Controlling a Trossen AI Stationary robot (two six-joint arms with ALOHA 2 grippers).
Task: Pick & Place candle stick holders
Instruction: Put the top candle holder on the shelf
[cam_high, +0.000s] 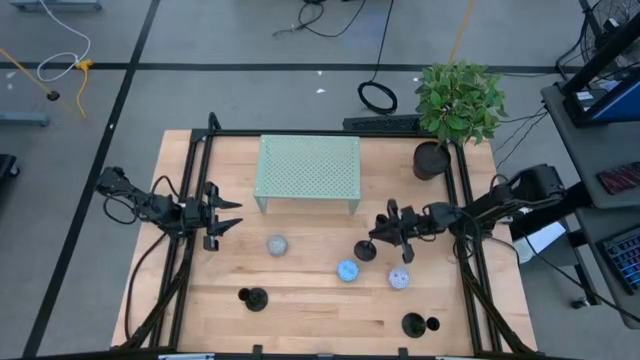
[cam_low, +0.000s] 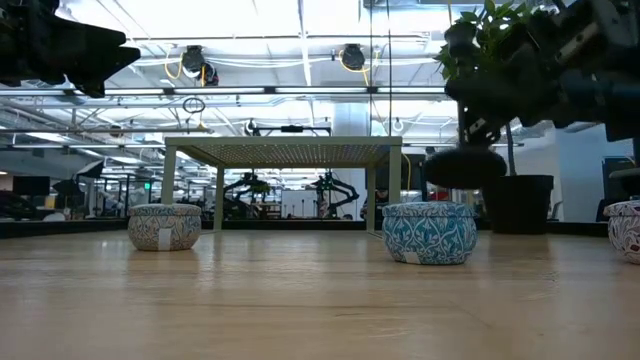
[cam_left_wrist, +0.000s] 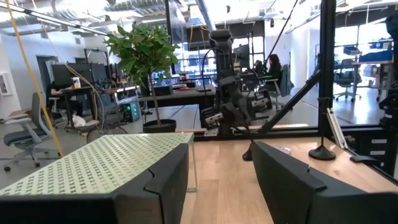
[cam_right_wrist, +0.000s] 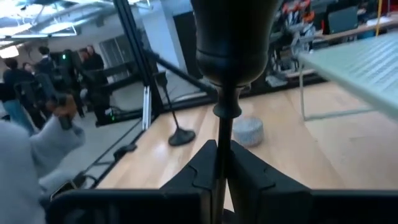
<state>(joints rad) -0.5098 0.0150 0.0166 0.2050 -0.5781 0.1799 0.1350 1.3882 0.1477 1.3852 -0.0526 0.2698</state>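
My right gripper (cam_high: 378, 238) is right of centre, shut on a black candle stick holder (cam_high: 366, 250), whose cup (cam_right_wrist: 235, 37) rises above the fingers in the right wrist view. A second holder (cam_high: 253, 298) stands on its disc base toward the near left. A third (cam_high: 415, 324) is by the near right edge. My left gripper (cam_high: 232, 215) hangs open at the table's left, above the wood, touching nothing. My right gripper pinches the holder's thin stem (cam_right_wrist: 221, 152) between its two fingers, just below the cup. The fingers come about level from the table's right side and lie across the stem. The holder stays upright, and its disc base (cam_low: 465, 165) is clear of the table.
A green perforated stand (cam_high: 308, 170) is at the far middle, and a potted plant (cam_high: 432, 160) at the far right. Three patterned round tins (cam_high: 277, 245), (cam_high: 347, 270), (cam_high: 399, 278) lie across the middle. Black frame rails (cam_high: 470, 270) run along both sides. People are in the room beyond the table.
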